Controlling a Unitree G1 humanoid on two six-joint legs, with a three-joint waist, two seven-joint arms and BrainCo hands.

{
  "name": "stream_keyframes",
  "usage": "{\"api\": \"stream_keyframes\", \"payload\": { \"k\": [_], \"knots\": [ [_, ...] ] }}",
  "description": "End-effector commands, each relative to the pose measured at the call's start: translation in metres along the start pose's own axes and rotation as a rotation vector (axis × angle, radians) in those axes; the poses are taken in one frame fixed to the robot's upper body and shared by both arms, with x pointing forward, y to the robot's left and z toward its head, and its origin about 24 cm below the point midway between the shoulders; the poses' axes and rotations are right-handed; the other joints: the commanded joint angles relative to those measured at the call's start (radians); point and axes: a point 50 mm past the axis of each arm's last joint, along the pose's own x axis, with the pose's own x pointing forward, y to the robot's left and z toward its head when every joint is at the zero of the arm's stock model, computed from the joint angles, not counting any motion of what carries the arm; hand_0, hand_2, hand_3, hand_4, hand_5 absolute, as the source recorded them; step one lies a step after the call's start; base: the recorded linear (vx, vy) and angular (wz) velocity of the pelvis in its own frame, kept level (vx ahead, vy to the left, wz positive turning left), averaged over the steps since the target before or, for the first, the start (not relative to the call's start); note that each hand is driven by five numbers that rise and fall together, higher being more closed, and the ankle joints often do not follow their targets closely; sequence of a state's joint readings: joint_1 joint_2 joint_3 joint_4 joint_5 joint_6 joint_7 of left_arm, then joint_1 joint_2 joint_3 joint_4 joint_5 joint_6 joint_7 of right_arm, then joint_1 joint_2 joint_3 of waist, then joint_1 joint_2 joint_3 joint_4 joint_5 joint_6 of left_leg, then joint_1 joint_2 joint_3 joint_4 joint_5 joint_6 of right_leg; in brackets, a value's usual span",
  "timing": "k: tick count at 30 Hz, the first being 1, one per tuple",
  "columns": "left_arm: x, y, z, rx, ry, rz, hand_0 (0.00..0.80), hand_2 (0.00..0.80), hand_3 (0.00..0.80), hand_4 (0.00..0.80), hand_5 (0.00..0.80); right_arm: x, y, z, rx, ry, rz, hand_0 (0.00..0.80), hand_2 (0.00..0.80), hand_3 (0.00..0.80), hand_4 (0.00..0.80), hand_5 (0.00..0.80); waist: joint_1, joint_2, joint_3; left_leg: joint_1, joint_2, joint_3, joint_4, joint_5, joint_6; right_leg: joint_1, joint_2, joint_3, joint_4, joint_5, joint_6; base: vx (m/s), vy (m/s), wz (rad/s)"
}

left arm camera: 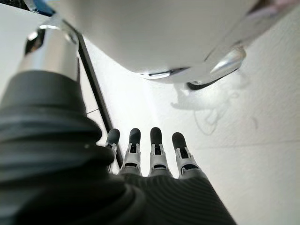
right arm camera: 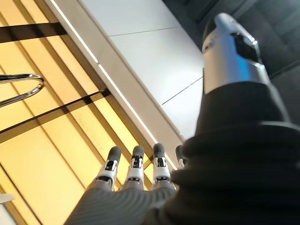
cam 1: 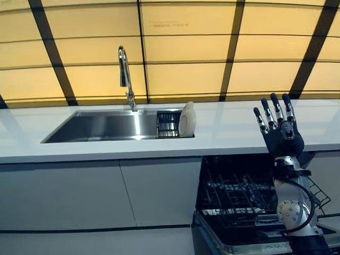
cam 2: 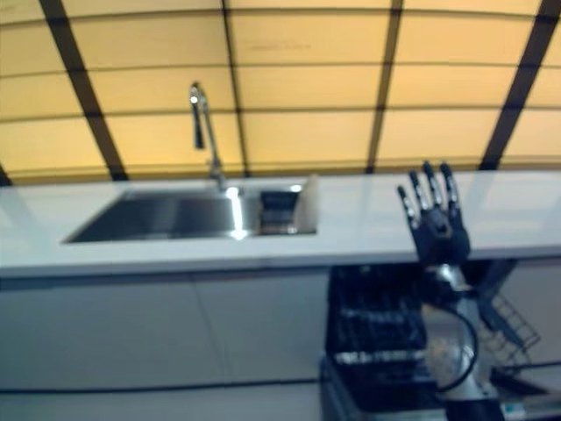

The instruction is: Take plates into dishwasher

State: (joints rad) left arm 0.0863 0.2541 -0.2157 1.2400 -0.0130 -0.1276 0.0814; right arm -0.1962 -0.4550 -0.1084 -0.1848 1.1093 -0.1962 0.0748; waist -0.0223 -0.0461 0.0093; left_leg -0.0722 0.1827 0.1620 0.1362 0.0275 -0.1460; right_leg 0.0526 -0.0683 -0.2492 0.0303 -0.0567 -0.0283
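Although the dishwasher [cam 1: 249,207] already stands open at the lower right of the frame, nothing seems to have gone into it yet, so the task looks barely begun. At the left of centre, a steel sink [cam 1: 101,127] is sunk into the white countertop [cam 1: 223,130], with a tall faucet [cam 1: 125,74] rising behind it. At the sink's right end a dark drying rack [cam 1: 168,123] holds two pale plates [cam 1: 186,119] standing on edge, untouched by either hand. Further right, the right hand [cam 1: 280,135] is raised in front of the counter edge, above the dishwasher's dark wire rack [cam 1: 239,194], fingers straight and slightly spread, holding nothing; its wrist view shows the same straight fingers pointing toward the yellow panelled wall [cam 1: 186,48]. The left hand [left arm camera: 154,159] appears only in its own wrist view, fingers straight and side by side, empty, hanging over pale floor. As far as I can judge, everything is left: reaching the plates, grasping them, carrying them right and down, and slotting them into the rack.
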Motion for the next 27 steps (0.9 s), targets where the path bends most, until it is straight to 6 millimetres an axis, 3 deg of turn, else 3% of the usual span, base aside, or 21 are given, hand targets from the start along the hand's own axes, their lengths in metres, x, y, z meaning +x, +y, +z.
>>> {"api": "stream_keyframes", "payload": {
  "k": [1, 4, 8, 12, 16, 17, 19, 21, 24, 25, 27],
  "knots": [
    [0.002, 0.012, 0.003, 0.038, 0.012, 0.05, 0.0, 0.0, 0.0, 0.0, 0.0, 0.02, 0.018, 0.016, -0.056, -0.103, 0.113, 0.0, 0.0, 0.0, 0.0, 0.0, 0.053, 0.001, 0.039, -0.017, 0.025, -0.013, -0.139, 0.18, -0.012, 0.093, -0.015, 0.045, -0.111, 0.07, 0.084, 0.15, 0.131, -0.01],
    [0.0, 0.008, -0.004, 0.009, 0.022, 0.043, 0.0, 0.0, 0.0, 0.0, 0.0, 0.017, 0.016, 0.016, -0.052, -0.09, 0.126, 0.0, 0.0, 0.0, 0.0, 0.0, 0.054, 0.013, 0.049, -0.037, 0.039, -0.041, -0.182, 0.229, -0.013, 0.118, -0.008, 0.091, -0.113, 0.053, 0.082, 0.203, 0.181, -0.19],
    [-0.002, 0.004, -0.012, -0.006, 0.036, 0.023, 0.0, 0.0, 0.0, 0.0, 0.0, 0.014, 0.012, 0.017, -0.056, -0.062, 0.136, 0.0, 0.0, 0.0, 0.0, 0.0, 0.057, 0.02, 0.043, -0.054, 0.05, -0.072, -0.196, 0.234, -0.012, 0.15, -0.015, 0.127, -0.113, 0.025, 0.083, 0.233, 0.249, -0.54],
    [-0.002, 0.001, -0.011, 0.001, 0.036, 0.012, 0.0, 0.0, 0.0, 0.0, 0.0, 0.011, 0.005, 0.019, -0.067, -0.054, 0.115, 0.0, 0.0, 0.0, 0.0, 0.0, 0.057, 0.01, 0.032, -0.04, 0.042, -0.033, -0.177, 0.163, 0.004, 0.172, -0.053, 0.106, -0.096, 0.007, 0.104, 0.212, 0.268, -0.24],
    [0.003, 0.01, 0.011, 0.008, -0.029, 0.033, 0.0, 0.0, 0.0, 0.0, 0.0, 0.005, -0.002, 0.021, -0.07, -0.082, 0.082, 0.0, 0.0, 0.0, 0.0, 0.0, 0.07, -0.013, 0.027, -0.074, -0.024, -0.057, -0.088, 0.095, 0.045, 0.171, -0.11, 0.105, 0.007, -0.016, 0.147, 0.151, 0.273, -0.02],
    [0.004, 0.011, 0.014, 0.01, -0.037, 0.037, 0.0, 0.0, 0.0, 0.0, 0.0, 0.004, -0.003, 0.021, -0.067, -0.086, 0.08, 0.0, 0.0, 0.0, 0.0, 0.0, 0.07, -0.016, 0.027, -0.073, -0.034, -0.059, -0.085, 0.091, 0.053, 0.164, -0.121, 0.105, 0.03, -0.002, 0.155, 0.123, 0.274, 0.02],
    [0.006, 0.017, 0.022, 0.029, -0.049, 0.049, 0.0, 0.0, 0.0, 0.0, 0.0, 0.001, -0.004, 0.02, -0.059, -0.102, 0.073, 0.0, 0.0, 0.0, 0.0, 0.0, 0.066, -0.033, 0.026, -0.058, -0.086, -0.069, -0.091, 0.076, 0.092, 0.124, -0.171, 0.125, 0.151, 0.099, 0.181, 0.119, 0.281, -0.03],
    [0.006, 0.019, 0.024, 0.046, -0.051, 0.052, 0.0, 0.0, 0.0, 0.0, 0.0, -0.001, -0.005, 0.019, -0.062, -0.112, 0.065, 0.0, 0.0, 0.0, 0.0, 0.0, 0.064, -0.035, 0.023, -0.047, -0.116, -0.074, -0.097, 0.066, 0.115, 0.106, -0.196, 0.14, 0.23, 0.17, 0.186, 0.129, 0.285, -0.06],
    [0.006, 0.021, 0.024, 0.051, -0.051, 0.054, 0.0, 0.0, 0.0, 0.0, 0.0, -0.002, -0.005, 0.018, -0.066, -0.119, 0.052, 0.0, 0.0, 0.0, 0.0, 0.0, 0.06, -0.023, 0.016, -0.017, -0.146, -0.08, -0.116, 0.055, 0.148, 0.059, -0.22, 0.162, 0.382, 0.263, 0.195, 0.141, 0.294, 0.03],
    [0.006, 0.022, 0.023, 0.051, -0.045, 0.059, 0.0, 0.0, 0.0, 0.0, 0.0, -0.002, -0.004, 0.017, -0.065, -0.12, 0.047, 0.0, 0.0, 0.0, 0.0, 0.0, 0.056, 0.001, 0.016, 0.018, -0.153, -0.094, -0.132, 0.045, 0.166, 0.002, -0.229, 0.171, 0.511, 0.311, 0.196, 0.159, 0.321, -0.06],
    [0.005, 0.026, 0.017, 0.037, -0.017, 0.071, 0.0, 0.0, 0.0, 0.0, 0.0, 0.004, -0.003, 0.014, -0.058, -0.113, 0.052, 0.0, 0.0, 0.0, 0.0, 0.0, 0.057, 0.025, 0.021, 0.06, -0.159, -0.105, -0.149, 0.031, 0.178, -0.074, -0.236, 0.174, 0.611, 0.326, 0.194, 0.182, 0.295, 0.03]
  ]
}}
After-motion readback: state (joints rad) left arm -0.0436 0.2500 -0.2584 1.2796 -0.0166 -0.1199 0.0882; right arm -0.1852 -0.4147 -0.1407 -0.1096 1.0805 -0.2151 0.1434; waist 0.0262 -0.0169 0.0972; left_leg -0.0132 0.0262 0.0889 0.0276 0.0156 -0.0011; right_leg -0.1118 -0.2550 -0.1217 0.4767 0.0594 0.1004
